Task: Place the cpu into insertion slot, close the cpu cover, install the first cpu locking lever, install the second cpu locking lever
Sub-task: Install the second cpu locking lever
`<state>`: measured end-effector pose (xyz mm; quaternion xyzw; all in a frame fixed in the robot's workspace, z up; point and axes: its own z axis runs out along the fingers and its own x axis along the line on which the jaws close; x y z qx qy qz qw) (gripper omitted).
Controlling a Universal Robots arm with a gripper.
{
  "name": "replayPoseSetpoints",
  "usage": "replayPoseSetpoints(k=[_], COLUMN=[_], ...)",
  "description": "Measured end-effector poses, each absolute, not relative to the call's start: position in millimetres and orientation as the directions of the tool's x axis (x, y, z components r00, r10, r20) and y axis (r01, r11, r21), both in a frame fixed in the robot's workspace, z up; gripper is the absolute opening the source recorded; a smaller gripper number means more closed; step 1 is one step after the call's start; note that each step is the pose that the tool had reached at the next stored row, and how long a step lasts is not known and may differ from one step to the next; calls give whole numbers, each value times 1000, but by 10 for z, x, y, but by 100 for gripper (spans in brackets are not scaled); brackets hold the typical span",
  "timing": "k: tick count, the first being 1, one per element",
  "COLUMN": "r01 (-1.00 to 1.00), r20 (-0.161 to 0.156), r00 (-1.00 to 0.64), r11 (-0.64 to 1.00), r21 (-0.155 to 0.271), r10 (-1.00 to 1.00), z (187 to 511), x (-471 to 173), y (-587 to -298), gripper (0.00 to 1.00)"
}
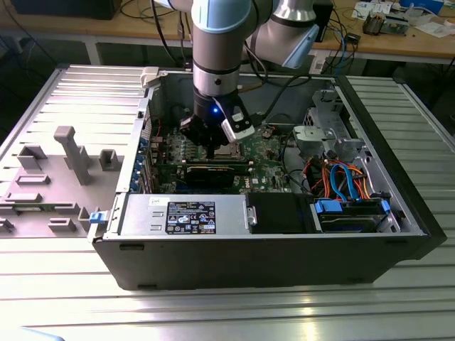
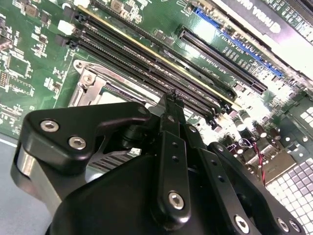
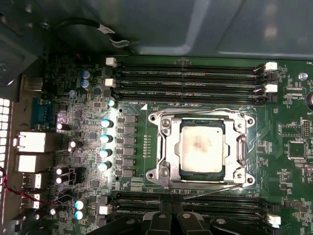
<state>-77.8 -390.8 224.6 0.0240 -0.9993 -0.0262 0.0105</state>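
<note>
In the first wrist view the cpu (image 3: 201, 147), a silvery square chip, lies flat in the insertion slot (image 3: 152, 117). The cpu cover (image 3: 166, 147), a silver frame, lies shut around the chip, which shows through its window. One thin wire locking lever (image 3: 205, 110) runs along one side of the socket. A second (image 3: 215, 193) slants along the opposite side, near my gripper. My gripper (image 3: 172, 218) is shut beside the socket with nothing visible between its black fingers. In the second wrist view, the gripper (image 2: 171, 100) hangs just over the socket's corner (image 2: 90, 81). The exterior view shows the gripper (image 1: 213, 150) low inside the case.
Long black memory slots (image 3: 188, 73) flank the socket on both sides. A graphics card (image 1: 213, 174), a power supply (image 1: 185, 213) and a drive cage with orange and blue cables (image 1: 341, 177) crowd the case. A grey plastic fixture (image 1: 71, 153) stands at the exterior view's left.
</note>
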Motion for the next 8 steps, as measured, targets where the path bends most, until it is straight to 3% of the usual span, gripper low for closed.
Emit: replayPoseSetpoints(k=[8], r01=[-69], r20=[32], r00=[-997], r11=[995], r21=[65], r10=[-71], z=[2220], x=[-802], y=[-3953], gripper=[11])
